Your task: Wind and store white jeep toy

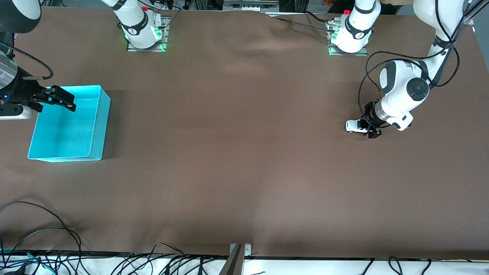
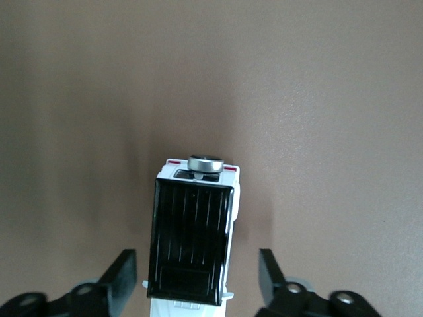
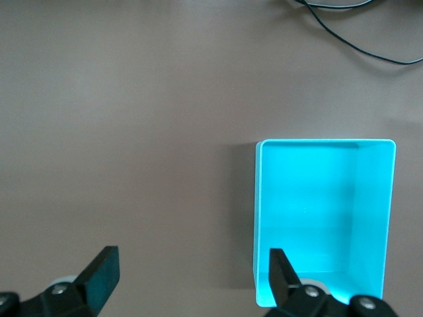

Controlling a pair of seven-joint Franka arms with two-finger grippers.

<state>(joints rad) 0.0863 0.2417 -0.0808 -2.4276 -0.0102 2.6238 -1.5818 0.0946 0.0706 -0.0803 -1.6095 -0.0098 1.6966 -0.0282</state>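
The white jeep toy stands on the brown table at the left arm's end, its black roof facing up and a round grey spare wheel at one end. My left gripper is down around it. Its two black fingers stand on either side of the car body with a gap on each side, so the left gripper is open and not gripping. My right gripper hangs open and empty over the rim of the turquoise bin, and in the right wrist view the gripper shows beside the bin.
The turquoise bin is empty and sits at the right arm's end of the table. Both arm bases stand along the table edge farthest from the front camera. Loose black cables lie along the nearest edge.
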